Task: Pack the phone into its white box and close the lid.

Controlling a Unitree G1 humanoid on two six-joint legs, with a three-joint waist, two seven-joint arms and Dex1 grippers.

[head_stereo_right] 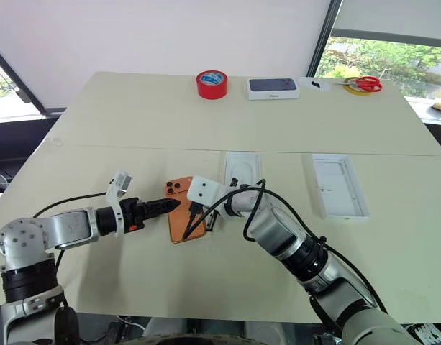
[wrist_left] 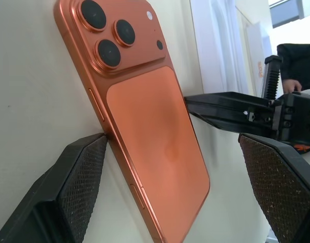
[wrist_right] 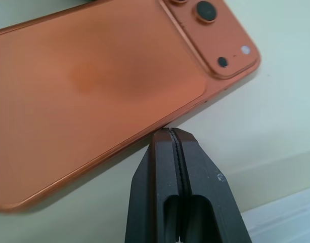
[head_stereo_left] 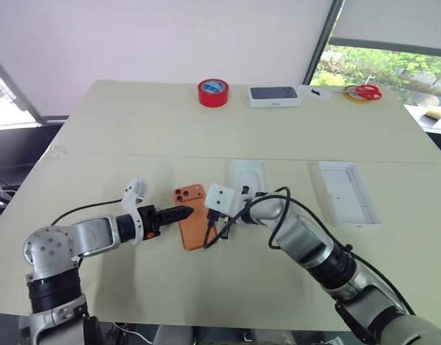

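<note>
While flat, phone [wrist_left: 144, 121] between left gripper [wrist_left: 170, 187], right gripper [wrist_right: 176, 132]

The phone [wrist_right: 94, 91] runs past the right wrist view's edge, its lens cluster half cut off. Beside the phone, the right gripper [head_stereo_left: 221, 224] hides the white insert card's [head_stereo_left: 247, 176] near end.

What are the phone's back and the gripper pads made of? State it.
The phone: its back looks like matte frosted glass or metal, with a soft sheen and a glossier metallic rim. The left gripper pads: apparently black rubber, judging by the fine knurled texture.
</note>
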